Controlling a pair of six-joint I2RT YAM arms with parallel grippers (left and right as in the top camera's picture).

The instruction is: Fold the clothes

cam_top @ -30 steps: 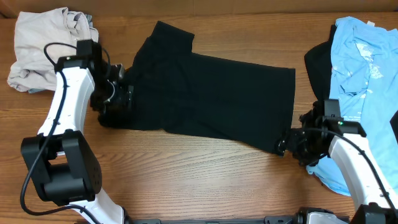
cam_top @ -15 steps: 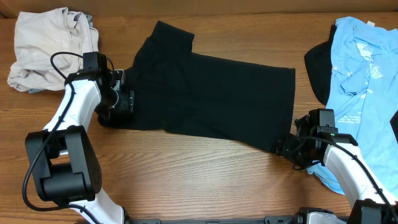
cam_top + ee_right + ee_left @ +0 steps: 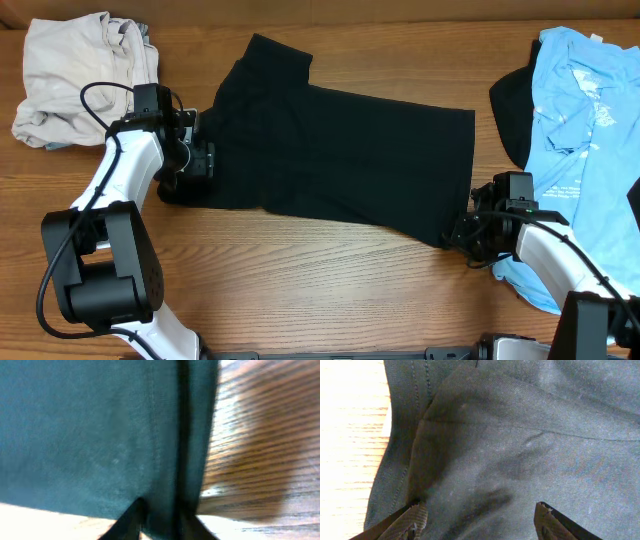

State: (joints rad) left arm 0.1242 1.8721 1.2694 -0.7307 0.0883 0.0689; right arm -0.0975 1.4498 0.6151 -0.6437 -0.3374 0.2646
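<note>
From above, a black shirt (image 3: 340, 160) lies spread flat across the middle of the wooden table (image 3: 300, 290), slanting down toward the right. The left gripper (image 3: 197, 160) sits at the shirt's left edge, below the sleeve. The right gripper (image 3: 460, 235) is at the shirt's lower right corner. A crumpled beige garment (image 3: 70, 75) lies at the far left corner. A light blue shirt (image 3: 585, 110) lies along the right side, with the right arm over its lower part. This view does not show how either pair of jaws stands.

The left wrist camera does: the left fingers (image 3: 412, 520) are set wide apart, with wrinkled black cloth and a stitched seam between them and nothing clamped. A strip of table shows along the left.

The right wrist camera is blurred. The right fingers (image 3: 130, 519) stand close together, with the shirt's hem running between them and bare wood just to the right. The blur hides whether they actually pinch the cloth.
</note>
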